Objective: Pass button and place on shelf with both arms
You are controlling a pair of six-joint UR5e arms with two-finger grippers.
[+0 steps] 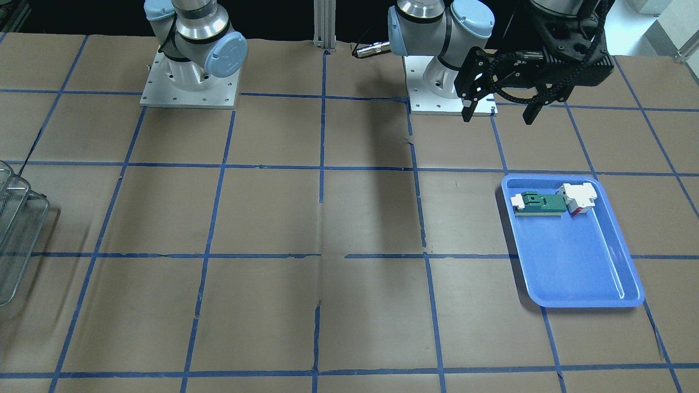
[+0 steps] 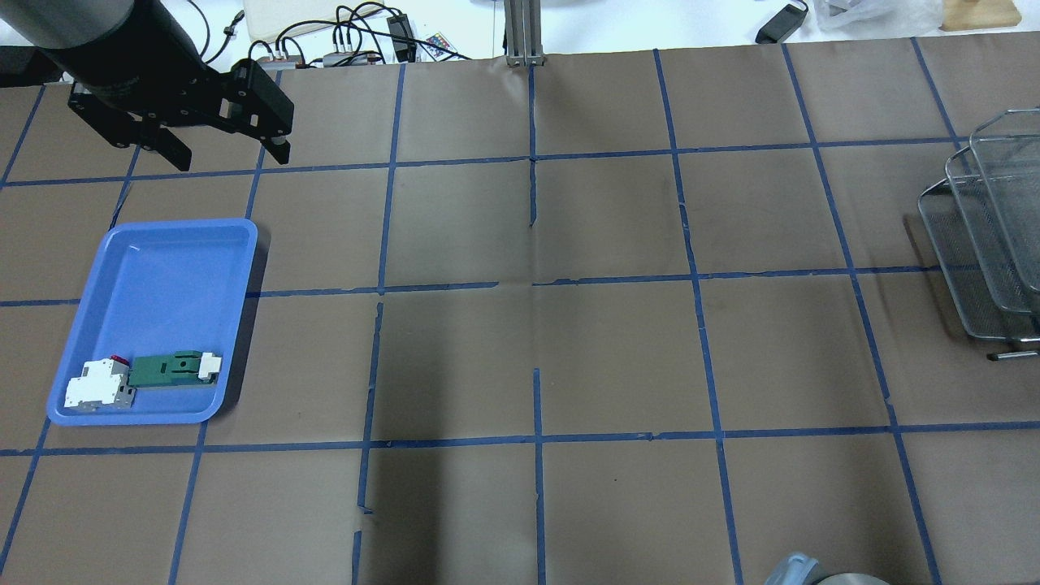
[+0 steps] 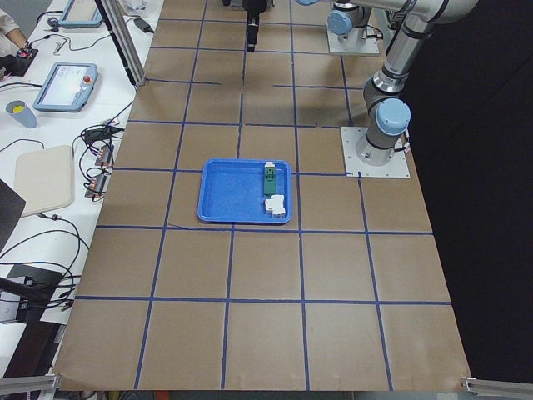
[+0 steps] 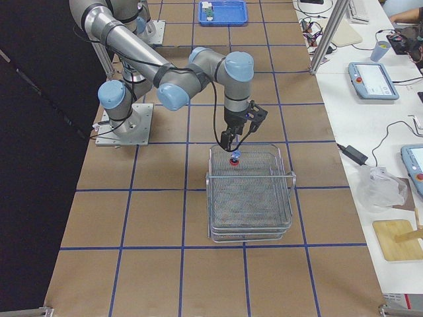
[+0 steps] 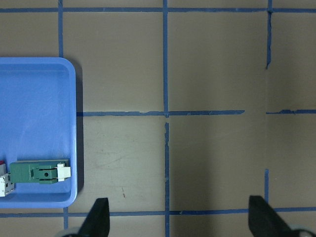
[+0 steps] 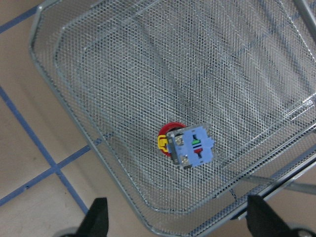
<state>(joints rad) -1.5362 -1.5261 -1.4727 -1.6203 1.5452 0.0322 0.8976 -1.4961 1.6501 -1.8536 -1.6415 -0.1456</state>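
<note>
Right gripper [image 6: 180, 222] hangs over the shelf [image 6: 207, 69], jaws spread wide and holding nothing, both fingers [image 6: 98, 217] well clear of the mesh. The button [image 6: 186, 149] lies on the wire mesh of what looks like the top tier, below the jaws and roughly centred in the gap between them, touching neither finger. Its block base faces up toward the wrist camera, the red cap shows behind it against the mesh, and the yellow tab sticks out at one side. It sits near the tier's rim. Left gripper [image 2: 230, 157] hovers above the table [image 5: 212, 64], jaws also wide and empty; only brown paper and blue tape lines lie beneath its gap. The blue tray [image 5: 34, 98] sits outside that gap, off past one finger. In the tray's end, a green-and-white block [image 5: 39, 173] and a white-and-red block [image 2: 99, 384] lie just beside each other.
</note>
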